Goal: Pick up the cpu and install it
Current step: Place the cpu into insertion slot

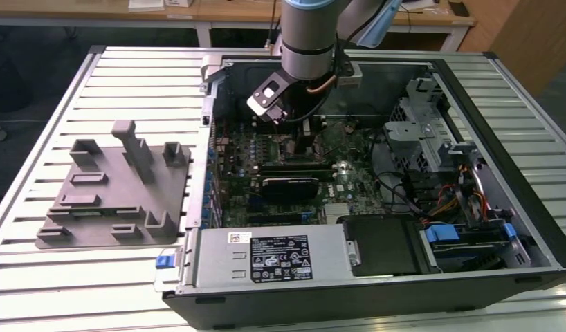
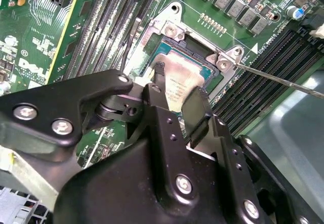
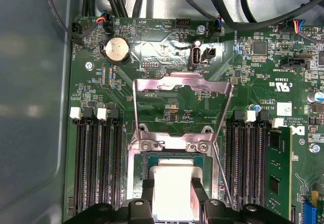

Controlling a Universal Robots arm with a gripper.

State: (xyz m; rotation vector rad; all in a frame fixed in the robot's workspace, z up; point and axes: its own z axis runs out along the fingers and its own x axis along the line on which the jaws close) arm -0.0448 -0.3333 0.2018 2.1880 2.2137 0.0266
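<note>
The cpu (image 3: 172,186) is a silvery square lying in the open motherboard socket (image 3: 136,155), level with its frame. In the second wrist view the cpu (image 2: 178,80) shows a green rim around its metal top. My gripper (image 3: 172,196) reaches down over it, with one black finger (image 3: 148,191) against each opposite edge of the chip, shut on it. The same grip shows in the second wrist view, where my gripper (image 2: 177,90) straddles the chip. In the exterior view my gripper (image 1: 299,128) is low inside the computer case, over the board's upper middle.
The socket's metal load plate (image 3: 182,90) is flipped up and its thin lever (image 2: 283,80) stands free beside it. Memory slots (image 3: 96,163) flank the socket, with one stick (image 3: 278,168) fitted. A grey tray (image 1: 108,207) lies on the slatted table at the exterior view's left. Cables and a drive cage (image 1: 431,138) crowd the case.
</note>
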